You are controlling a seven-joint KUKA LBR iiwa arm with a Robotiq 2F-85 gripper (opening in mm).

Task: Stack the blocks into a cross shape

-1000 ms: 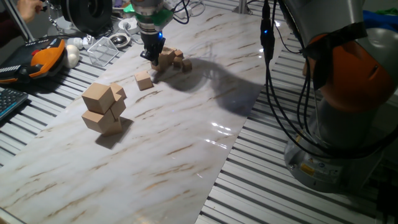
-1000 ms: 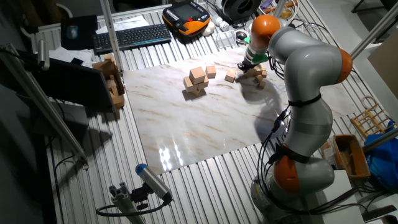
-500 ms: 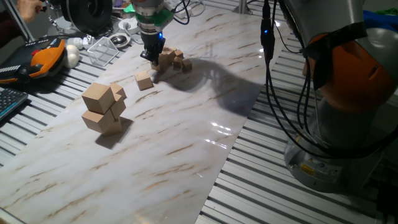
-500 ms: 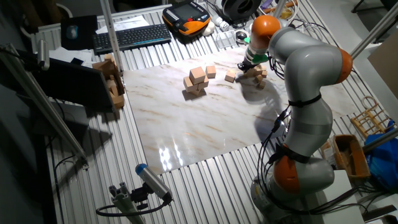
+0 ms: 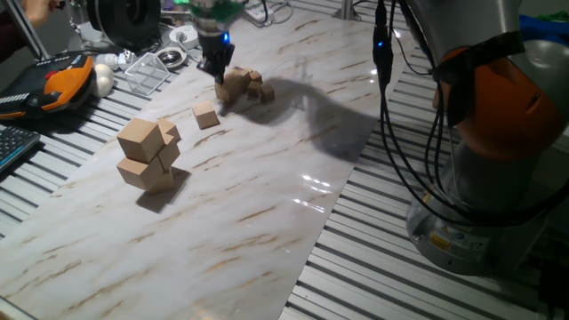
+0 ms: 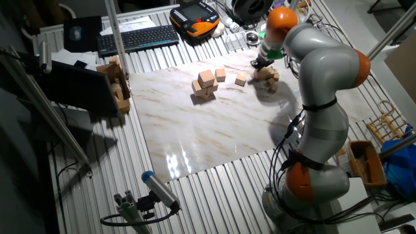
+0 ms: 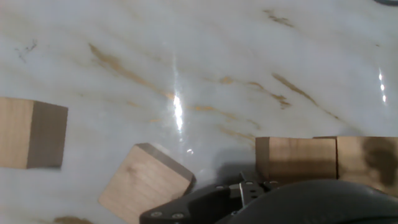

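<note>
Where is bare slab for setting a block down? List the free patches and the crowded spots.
Free: the marble slab from the big-cube stack toward the robot base. A narrower bare strip separates that stack from the lone block. Crowded: the block cluster under the gripper.

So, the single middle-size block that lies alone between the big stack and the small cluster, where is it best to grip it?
Probably from straight above, fingers on two opposite vertical faces of the lone block. It sits flat on the marble board, apart from the big cubes and the cluster, so all its sides appear free.
</note>
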